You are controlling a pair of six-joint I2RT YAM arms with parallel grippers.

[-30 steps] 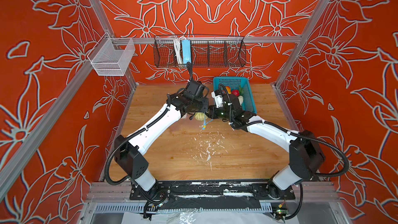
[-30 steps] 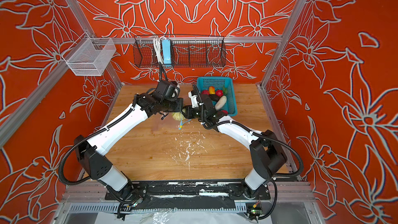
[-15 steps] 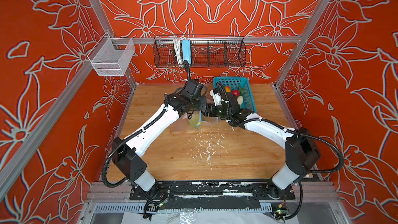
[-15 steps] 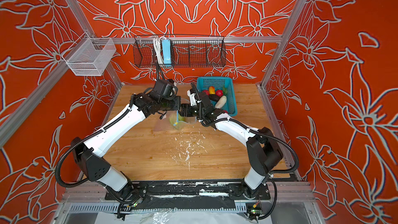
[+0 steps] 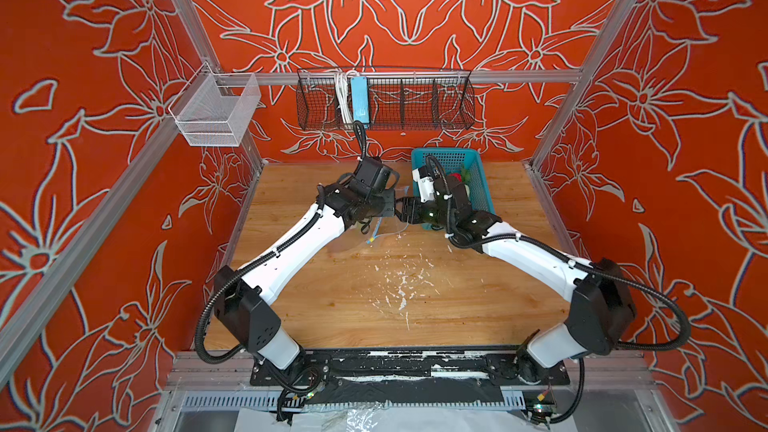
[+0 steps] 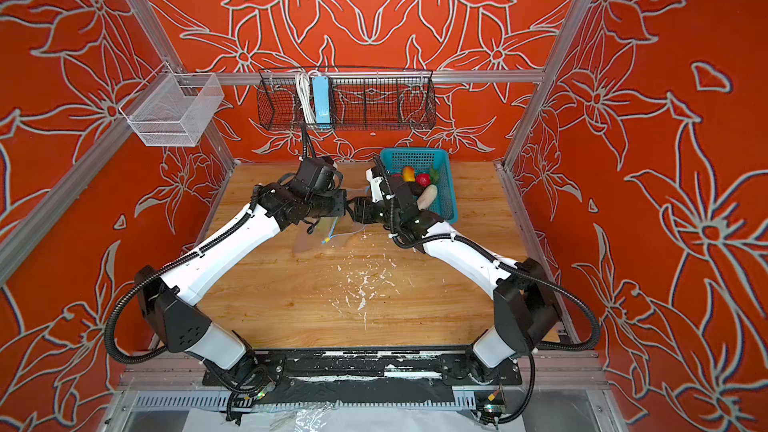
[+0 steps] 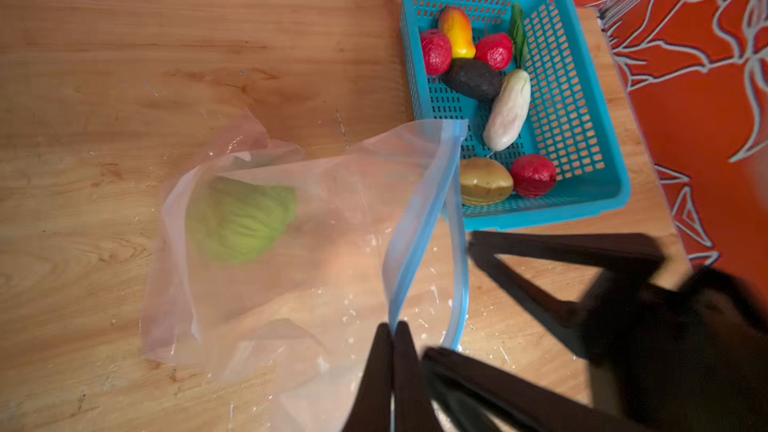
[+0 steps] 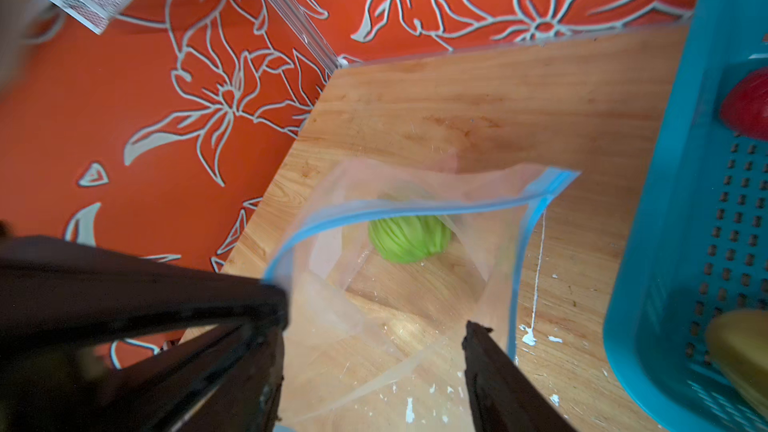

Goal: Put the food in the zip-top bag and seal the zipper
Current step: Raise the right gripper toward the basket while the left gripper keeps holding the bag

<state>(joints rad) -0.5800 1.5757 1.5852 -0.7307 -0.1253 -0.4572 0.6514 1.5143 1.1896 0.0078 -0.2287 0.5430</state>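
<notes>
Dropped from the right claw [image 8: 374,322], the green cabbage [image 8: 409,238] now lies inside the zip-top bag [image 7: 324,222], which hangs over the counter [image 7: 104,76] just beside the teal basket [image 7: 552,218]. That claw stands wide and empty at the bag's mouth, while the left claw [image 7: 392,330] pinches the zipper [image 7: 419,218] edge, holding it up. With the rest of the food [image 7: 473,78] in the basket, loading has only begun and sealing waits.

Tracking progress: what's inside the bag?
Only the cabbage shows inside the bag. The bit behind the left gripper is covered.
</notes>
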